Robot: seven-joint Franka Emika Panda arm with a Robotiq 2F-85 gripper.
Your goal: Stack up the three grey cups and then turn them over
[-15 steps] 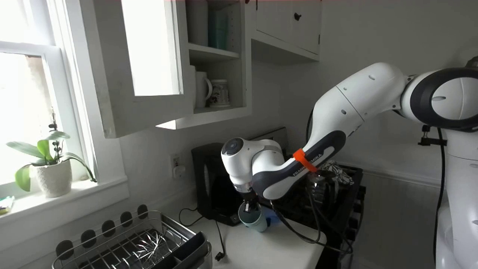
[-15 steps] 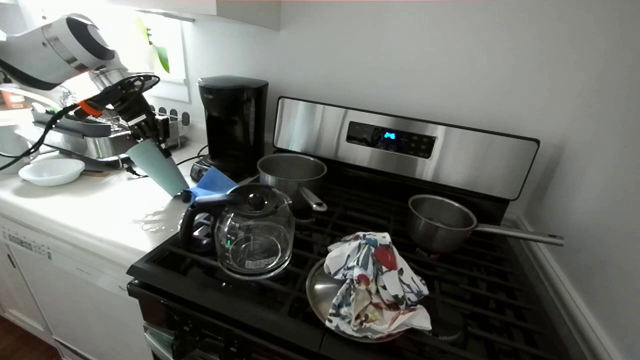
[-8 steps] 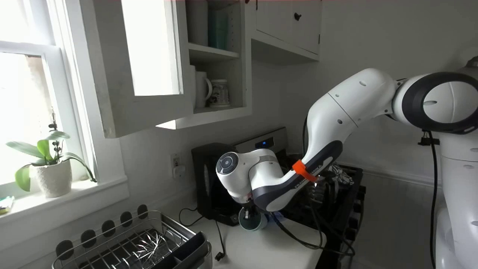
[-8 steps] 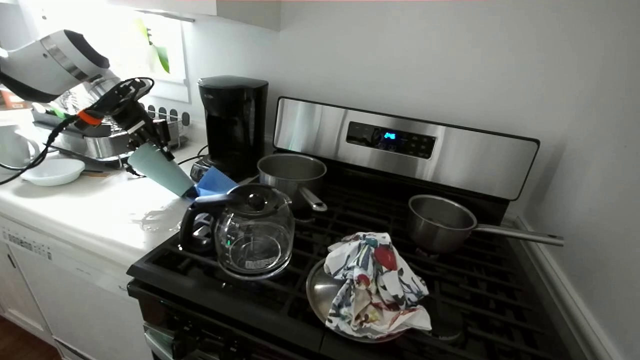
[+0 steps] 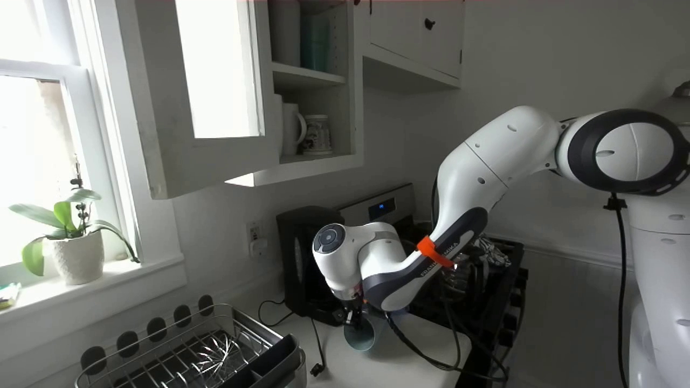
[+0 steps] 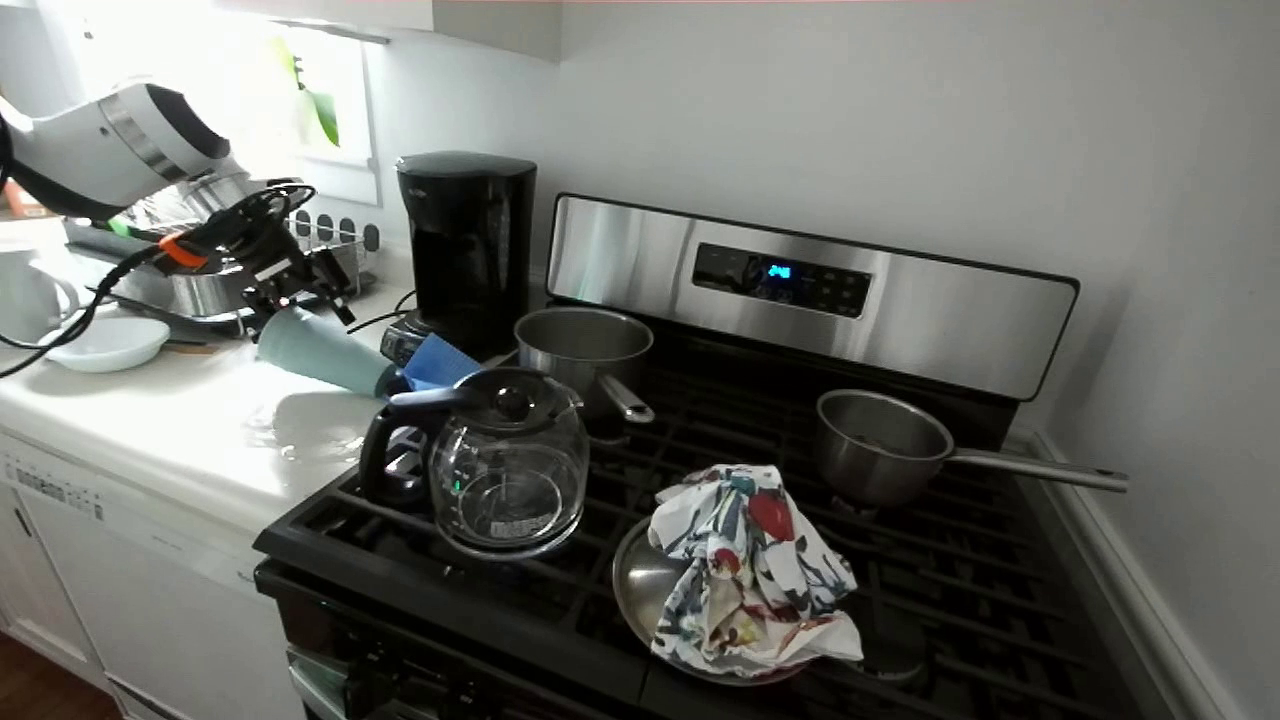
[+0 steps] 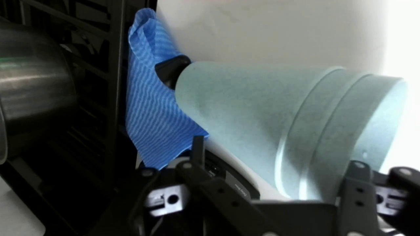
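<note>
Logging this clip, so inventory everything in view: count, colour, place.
Grey cups: 3, blue-grey, nested, tilted, near blue cloth
Blue cloth: 1, blue, beside stove
Stove: 1, black, beside counter
Counter: 1, white, beside stove
Coffee maker: 1, black, counter
Carafe: 1, clear, stove
Saucepans: 2, silver, stove
Pan: 1, silver, stove
Patterned cloth: 1, multicoloured, on pan
Bowl: 1, white, counter
Mug: 1, white, counter
Dish rack: 1, silver, counter
Potted plant: 1, green, windowsill
Shelf mugs: at least 2, pale, cupboard
Tall vessels: 2, grey and teal, cupboard
Robot arm: 1, white, over counter
Gripper: 1, black, open, near cups

Glass carafe [image 6: 508, 475] on black stove [image 6: 560, 610]
</note>
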